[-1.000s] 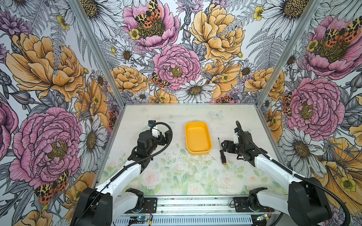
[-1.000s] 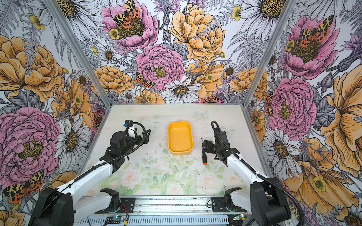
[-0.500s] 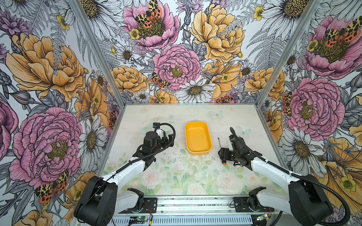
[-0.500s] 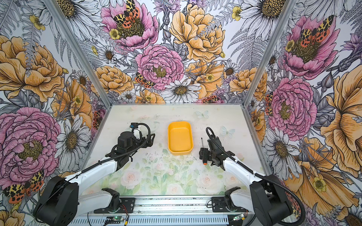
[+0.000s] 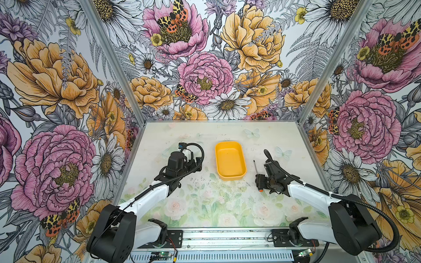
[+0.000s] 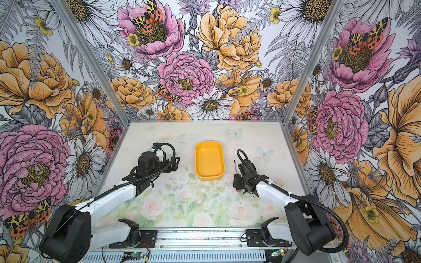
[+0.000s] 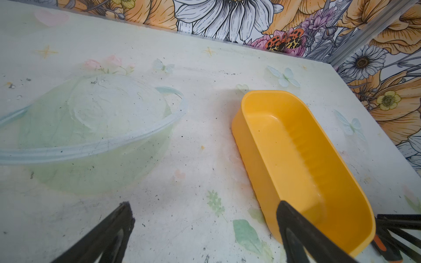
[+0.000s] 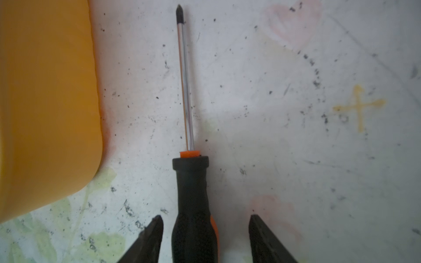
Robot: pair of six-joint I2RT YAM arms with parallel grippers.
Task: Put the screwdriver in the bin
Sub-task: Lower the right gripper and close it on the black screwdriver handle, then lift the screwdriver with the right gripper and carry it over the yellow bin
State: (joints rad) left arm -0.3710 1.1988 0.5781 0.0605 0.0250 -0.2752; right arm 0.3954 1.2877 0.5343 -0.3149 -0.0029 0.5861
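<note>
On the desk [image 5: 205,205], the bin [image 5: 230,160] sits near the middle, its long sides running away from the arms. The left fingers [image 7: 109,236] stand wide apart with nothing between them, near the bin's left side. The right fingers [image 8: 264,241] are apart too, straddling the black handle of the screwdriver [image 8: 193,193]. Bare desk shows on both sides of the handle, with the narrower gap on the bin's side. The screwdriver lies flat on the desk just right of the bin, not touching it, roughly parallel to its wall, tip pointing away from the arms.
</note>
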